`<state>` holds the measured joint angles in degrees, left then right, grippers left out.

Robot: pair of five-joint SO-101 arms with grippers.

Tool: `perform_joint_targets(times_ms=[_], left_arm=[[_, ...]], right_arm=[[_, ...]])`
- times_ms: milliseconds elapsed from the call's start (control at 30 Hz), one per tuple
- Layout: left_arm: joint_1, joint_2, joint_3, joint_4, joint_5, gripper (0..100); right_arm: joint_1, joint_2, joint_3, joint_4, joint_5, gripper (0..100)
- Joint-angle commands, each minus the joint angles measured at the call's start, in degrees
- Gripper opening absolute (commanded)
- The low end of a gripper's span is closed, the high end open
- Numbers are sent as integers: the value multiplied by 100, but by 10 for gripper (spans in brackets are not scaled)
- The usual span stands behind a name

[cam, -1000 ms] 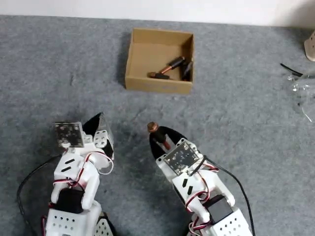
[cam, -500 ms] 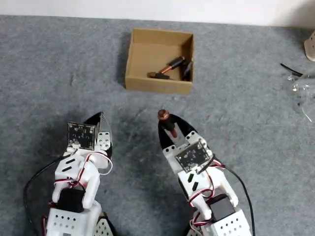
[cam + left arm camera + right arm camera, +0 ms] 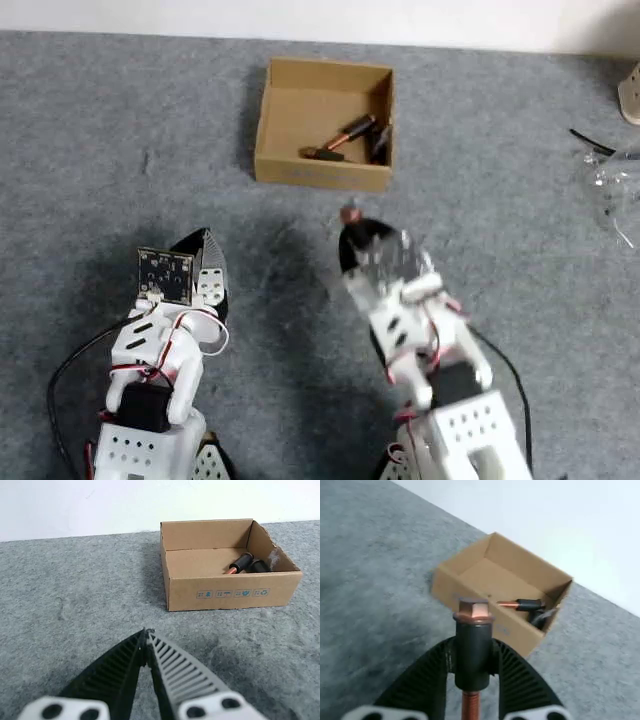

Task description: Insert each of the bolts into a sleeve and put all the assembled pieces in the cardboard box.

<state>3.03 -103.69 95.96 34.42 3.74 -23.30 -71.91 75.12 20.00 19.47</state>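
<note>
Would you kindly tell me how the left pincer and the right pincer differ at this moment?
The left pincer is shut on nothing, while the right pincer is shut on a bolt-and-sleeve piece, with the copper head sticking out ahead. The right pincer is nearer the front wall of the cardboard box than the left pincer. Both point toward the box.

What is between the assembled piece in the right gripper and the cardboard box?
Nothing visible. Only bare grey carpet lies between the assembled piece held in the right gripper and the cardboard box. The box's near wall faces the piece, and its top is open.
</note>
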Motion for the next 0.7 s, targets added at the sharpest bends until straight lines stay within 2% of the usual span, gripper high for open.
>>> perform_joint_targets(times_ms=[0, 233, 467, 667], left_arm=[[40, -48, 127, -123, -44, 11], [40, -48, 127, -123, -44, 11], [66, -48, 127, -132, -53, 11], [66, -48, 127, -132, -53, 11]], right_arm=[[277, 2132, -1859, -365, -53, 5], [505, 5508, -4760, -303, -53, 5], [813, 8101, -7873, 919, -571, 5], [971, 10035, -10343, 1895, -580, 5]])
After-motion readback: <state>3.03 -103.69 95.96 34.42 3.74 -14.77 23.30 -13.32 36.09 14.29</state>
